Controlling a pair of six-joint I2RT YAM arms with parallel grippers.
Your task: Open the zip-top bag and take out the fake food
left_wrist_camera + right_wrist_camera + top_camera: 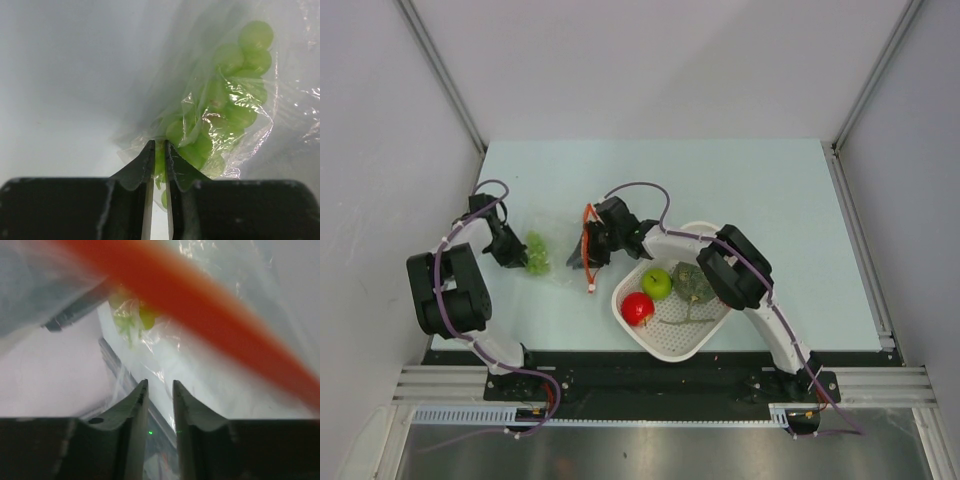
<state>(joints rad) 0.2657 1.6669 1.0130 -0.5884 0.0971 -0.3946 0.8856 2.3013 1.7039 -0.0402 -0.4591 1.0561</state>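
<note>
Left hand (158, 145): fingers drawn together and clamped on a fold of clear film at the closed end of the zip-top bag (250, 135); a green grape bunch (235, 75) sits inside the bag just beyond the fingertips, pressed against the crinkled film.

Right hand (160, 382): fingers slightly apart, leaving a narrow gap; bag film shows in and beyond the gap, but no grip on it is evident; the orange zip strip (200, 305) crosses the view nearer the camera than the tips, blurred and not between the fingers.

Top view: the bag lies on the counter (720, 180) between the two hands, with the left hand at its left end and the right hand at its mouth end, where the strip runs along the opening; the grapes occupy the left end, next to the left hand.

Right of the right hand, a white perforated basket (692, 345) stands near the counter's near edge, partly under the right arm; it holds three pieces outside the bag — a green apple (657, 283), a red round fruit (638, 308) just beside it, and a leafy green piece (693, 283) next to the apple, partly hidden by the arm.
</note>
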